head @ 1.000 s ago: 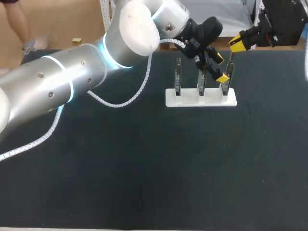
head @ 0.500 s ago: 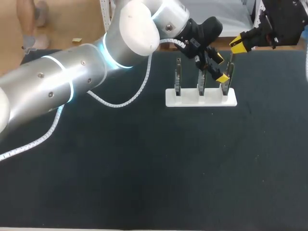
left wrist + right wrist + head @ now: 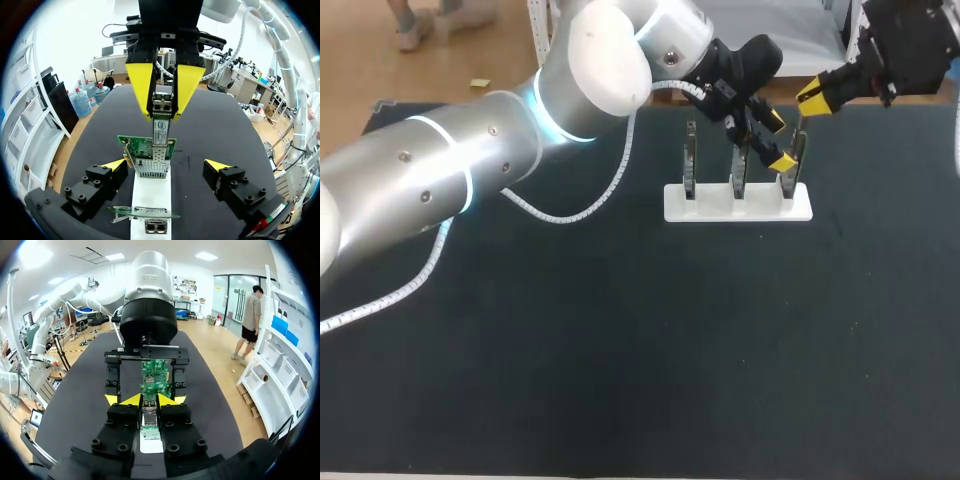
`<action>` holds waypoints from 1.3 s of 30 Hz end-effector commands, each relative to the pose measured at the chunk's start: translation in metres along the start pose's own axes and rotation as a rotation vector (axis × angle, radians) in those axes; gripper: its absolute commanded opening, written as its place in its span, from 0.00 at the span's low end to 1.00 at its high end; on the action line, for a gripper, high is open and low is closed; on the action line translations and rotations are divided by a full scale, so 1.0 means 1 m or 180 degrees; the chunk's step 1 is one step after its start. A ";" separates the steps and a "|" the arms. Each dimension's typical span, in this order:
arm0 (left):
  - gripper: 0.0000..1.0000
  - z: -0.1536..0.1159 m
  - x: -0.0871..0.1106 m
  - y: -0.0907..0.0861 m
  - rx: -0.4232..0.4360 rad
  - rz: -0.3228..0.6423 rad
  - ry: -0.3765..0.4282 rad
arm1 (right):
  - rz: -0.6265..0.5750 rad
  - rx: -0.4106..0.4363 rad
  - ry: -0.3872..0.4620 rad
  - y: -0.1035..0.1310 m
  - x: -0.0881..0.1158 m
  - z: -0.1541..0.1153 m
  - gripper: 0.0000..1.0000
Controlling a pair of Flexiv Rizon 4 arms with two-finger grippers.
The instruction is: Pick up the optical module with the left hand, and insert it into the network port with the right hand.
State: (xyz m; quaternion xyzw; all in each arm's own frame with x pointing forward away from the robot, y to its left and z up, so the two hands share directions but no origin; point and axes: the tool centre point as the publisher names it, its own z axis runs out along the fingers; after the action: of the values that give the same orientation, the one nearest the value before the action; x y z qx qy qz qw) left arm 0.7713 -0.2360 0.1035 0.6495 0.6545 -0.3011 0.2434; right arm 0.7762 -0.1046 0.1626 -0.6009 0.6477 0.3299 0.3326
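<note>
The optical module (image 3: 162, 101), a small metal block with a labelled tab, stands with its lower end in the port of the upright green network card (image 3: 147, 149), pinched between the yellow tips of my right gripper (image 3: 163, 114). In the right wrist view the module (image 3: 149, 416) sits between the tips of that gripper (image 3: 148, 400), which is shut on it. My left gripper (image 3: 166, 165) stands open, its tips on either side of that card. From above, the left gripper (image 3: 779, 140) is at the rightmost card (image 3: 798, 158), and the right gripper (image 3: 813, 98) is just behind and above it.
A white holder (image 3: 738, 203) at the back middle of the dark table carries three upright cards, among them the left one (image 3: 690, 160) and the middle one (image 3: 740, 165). My left arm (image 3: 470, 170) and its white cable (image 3: 560, 215) cross the table's left half.
The right gripper's body has shifted very slightly at the back right. The left arm, the holder and the cards have not moved.
</note>
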 end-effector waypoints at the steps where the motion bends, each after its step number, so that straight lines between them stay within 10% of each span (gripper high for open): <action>1: 1.00 0.000 -0.001 0.001 0.0006 -0.0006 0.0016 | 0.0007 0.0018 0.0007 0.002 0.000 0.001 0.00; 5: 1.00 0.000 -0.001 0.001 0.0006 -0.0006 0.0016 | 0.0011 0.0016 0.0007 0.003 0.000 0.001 0.11; 6: 1.00 0.000 -0.001 0.001 0.0006 -0.0006 0.0016 | 0.0014 0.0026 0.0008 0.002 0.000 0.000 0.95; 7: 1.00 0.000 -0.001 0.001 0.0006 -0.0006 0.0016 | 0.0015 0.0028 0.0004 0.002 0.000 0.000 1.00; 21: 1.00 0.000 -0.001 0.001 0.0006 -0.0006 0.0016 | 0.0137 -0.0107 -0.0338 -0.005 -0.017 -0.021 1.00; 23: 1.00 0.000 -0.001 0.001 0.0006 -0.0006 0.0016 | 0.0118 -0.0112 -0.0359 -0.005 -0.019 -0.022 0.09; 24: 1.00 0.000 -0.001 0.001 0.0006 -0.0006 0.0016 | 0.0100 -0.0135 -0.0366 -0.005 -0.020 -0.022 0.00; 39: 1.00 0.000 -0.001 0.001 0.0006 -0.0006 0.0016 | 0.0080 -0.0174 -0.0354 -0.004 -0.019 -0.016 0.00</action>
State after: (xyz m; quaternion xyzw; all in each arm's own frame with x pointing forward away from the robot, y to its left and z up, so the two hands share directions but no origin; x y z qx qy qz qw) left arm 0.7713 -0.2360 0.1035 0.6495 0.6545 -0.3011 0.2434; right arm 0.7792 -0.1076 0.1887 -0.5818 0.6282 0.3827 0.3470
